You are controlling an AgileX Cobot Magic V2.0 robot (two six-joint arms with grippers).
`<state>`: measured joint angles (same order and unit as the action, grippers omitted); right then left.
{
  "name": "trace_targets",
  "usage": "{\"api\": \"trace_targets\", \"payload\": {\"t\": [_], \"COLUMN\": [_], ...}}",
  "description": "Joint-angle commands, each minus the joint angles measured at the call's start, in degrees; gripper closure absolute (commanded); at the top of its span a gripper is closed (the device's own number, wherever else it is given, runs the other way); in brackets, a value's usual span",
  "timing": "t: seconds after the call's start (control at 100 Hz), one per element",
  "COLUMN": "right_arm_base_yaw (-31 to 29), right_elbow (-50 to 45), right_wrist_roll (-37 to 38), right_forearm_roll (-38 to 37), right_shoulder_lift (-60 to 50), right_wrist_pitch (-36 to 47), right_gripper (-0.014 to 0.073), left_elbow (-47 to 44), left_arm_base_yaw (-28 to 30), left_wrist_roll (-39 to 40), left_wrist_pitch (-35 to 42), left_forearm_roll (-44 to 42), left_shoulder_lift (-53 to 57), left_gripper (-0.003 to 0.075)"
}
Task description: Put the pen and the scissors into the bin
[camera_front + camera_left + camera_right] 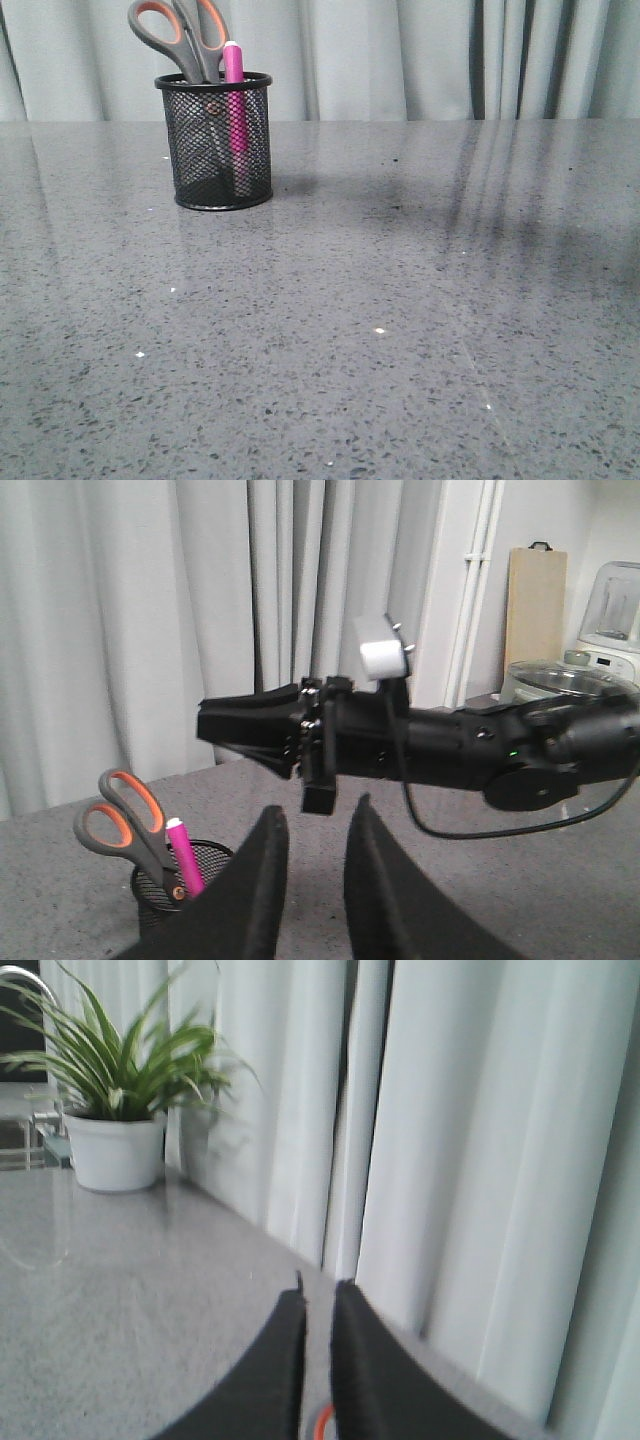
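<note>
Pen [234, 100] and scissors [180, 35] stand in the bin [215, 140], below and apart from the left jaws [312, 880], parted and empty; right jaws [318, 1360] nearly closed. Bin probably light, stiff; grip at rim.

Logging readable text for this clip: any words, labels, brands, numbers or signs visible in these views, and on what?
None can be read.
Scissors, pen and bin: no print visible.
Blender-like appliance in the left wrist view: any marking too small and blurred to read.
White plant pot in the right wrist view: no lettering visible.
</note>
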<state>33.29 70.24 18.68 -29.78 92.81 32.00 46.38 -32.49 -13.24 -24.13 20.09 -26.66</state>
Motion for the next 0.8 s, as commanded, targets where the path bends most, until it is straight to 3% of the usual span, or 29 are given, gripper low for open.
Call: {"api": "trace_targets", "payload": {"t": [0.0, 0.11, 0.21, 0.33, 0.58, 0.79], "right_arm_base_yaw": [0.16, 1.89, 3.07, 3.3, 3.3, 3.3], "right_elbow": [1.44, 0.42, -4.3, -13.78, -32.19, -40.76], "right_wrist_roll": [0.14, 0.14, 0.14, 0.14, 0.14, 0.14], "right_forearm_roll": [-3.1, -5.55, -7.17, -8.32, -8.32, -8.32], "right_shoulder_lift": [-8.06, -15.49, -23.12, -34.02, -57.46, -73.69], "right_wrist_pitch": [-0.61, -11.93, -18.42, -18.96, -26.93, -29.16], "right_gripper": [0.0657, 0.0657, 0.0657, 0.0657, 0.0657, 0.0657], "left_elbow": [0.91, -1.22, -4.47, -8.08, -13.58, -16.27], "left_arm_base_yaw": [-0.39, -0.39, -0.39, -0.39, -0.39, -0.39], "left_wrist_roll": [0.37, 2.0, 8.85, 14.22, 14.24, 14.49], "left_wrist_pitch": [5.08, 5.31, 4.98, 4.69, 4.47, 4.46], "left_forearm_roll": [-2.59, -7.15, -14.61, -20.09, -20.44, -20.09], "left_shoulder_lift": [1.04, 4.54, 9.08, 14.31, 19.45, 19.45], "left_gripper": [0.0667, 0.0716, 0.0734, 0.0734, 0.0734, 0.0734]}}
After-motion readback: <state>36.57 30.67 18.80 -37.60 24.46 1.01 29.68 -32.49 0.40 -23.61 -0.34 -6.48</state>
